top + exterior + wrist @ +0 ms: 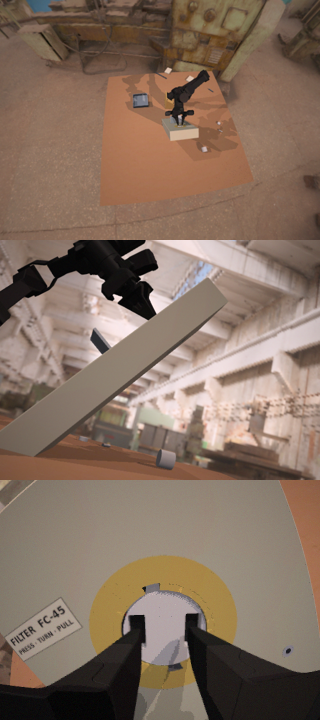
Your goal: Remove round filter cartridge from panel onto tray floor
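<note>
The pale round filter cartridge (165, 647) sits in the yellow ring (220, 600) of the tilted grey service panel (184, 134) (116, 364) (165, 525). Notches show at the ring's upper and lower inner edge. My gripper (180, 125) (153, 316) (164, 636) is partly open, with nothing squeezed between its fingers. Its two tips are at the cartridge face, one near each side; they hide the slots, and how deep they reach is unclear. The dark blue tray (140, 106) stands on the orange mat, left of the panel in the top view, and looks empty.
A grey plate (172, 119) (100, 340) stands up from the panel beside the gripper. A yellow block (169, 103) stands behind the panel. A white cylinder (204, 149) (166, 459) and several small parts lie around. The orange mat (134, 160) lies beneath.
</note>
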